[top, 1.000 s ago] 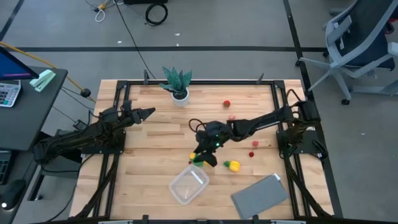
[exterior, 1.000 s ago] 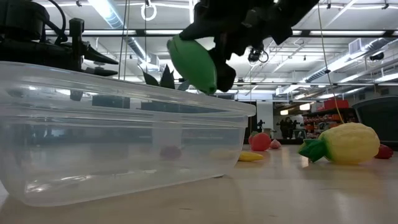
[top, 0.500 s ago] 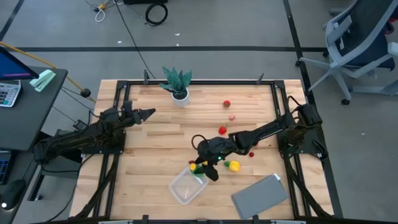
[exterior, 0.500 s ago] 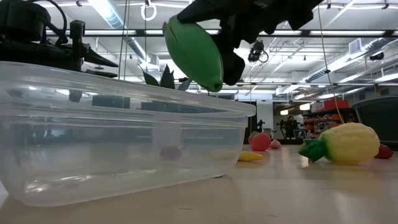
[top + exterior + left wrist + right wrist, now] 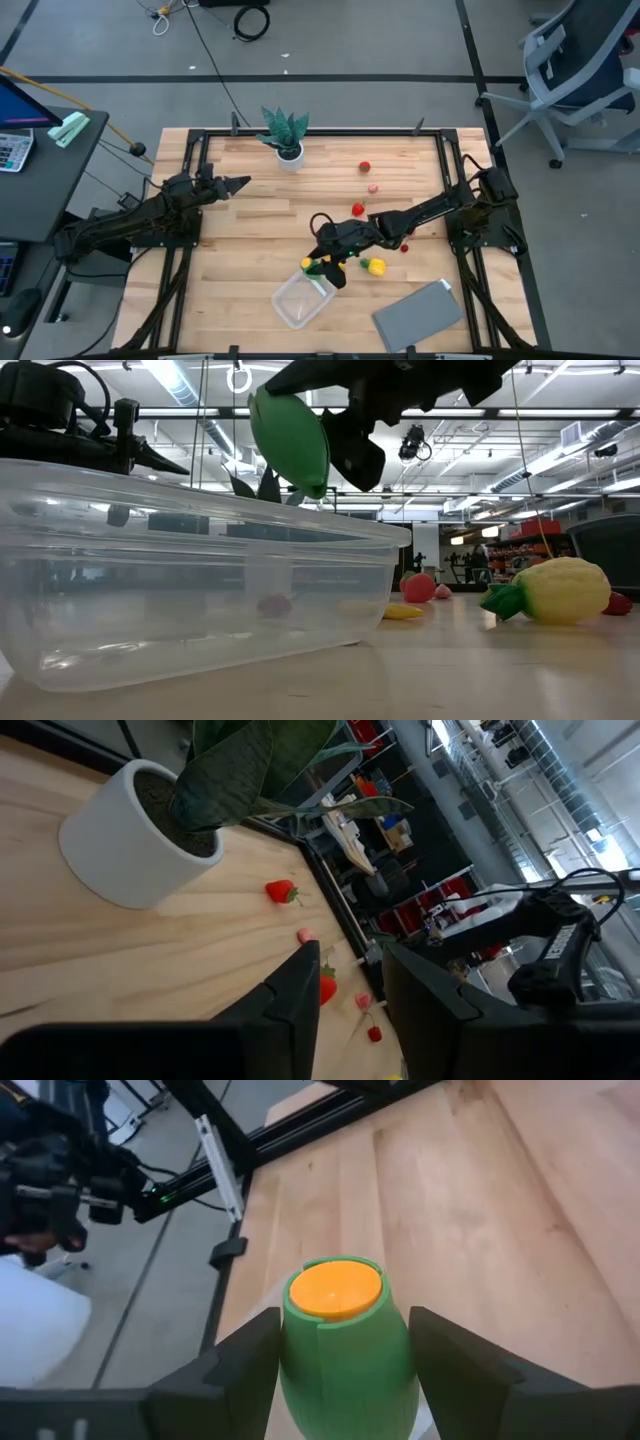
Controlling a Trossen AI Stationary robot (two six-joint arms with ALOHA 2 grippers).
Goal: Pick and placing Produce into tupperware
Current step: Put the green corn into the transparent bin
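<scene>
My right gripper [image 5: 328,270] is shut on a green toy piece [image 5: 345,1355] with a flat orange end [image 5: 335,1290]. It hangs over the far right rim of the clear tupperware [image 5: 300,300], and the low view shows the piece [image 5: 290,440] above the box wall [image 5: 200,590]. On the wood lie a yellow fruit with green leaves [image 5: 375,266], a small yellow piece [image 5: 308,263], and red and pink bits [image 5: 358,209] [image 5: 365,167] [image 5: 372,187]. My left gripper [image 5: 238,182] waits, open, at the table's left, far from them. My right gripper pinches the green toy piece by its two opposite sides [image 5: 295,1365], one finger [image 5: 240,1370] on each flank. The orange flat end faces toward the wrist. The fingers slant down from the table's right. The piece is lifted clear, above the tupperware's rim.
A spiky plant in a white pot [image 5: 286,140] stands at the far edge. A flat grey sheet [image 5: 418,315] lies at the near right corner. More small red pieces [image 5: 406,240] lie beyond and beside the right arm. Bare wood stretches left of the box.
My right gripper has carried the green piece toward the table's near edge, from just beyond the tupperware's far right rim to above it. In the low view the piece has shifted left over the box and tipped. A red piece behind the arm has come into sight.
</scene>
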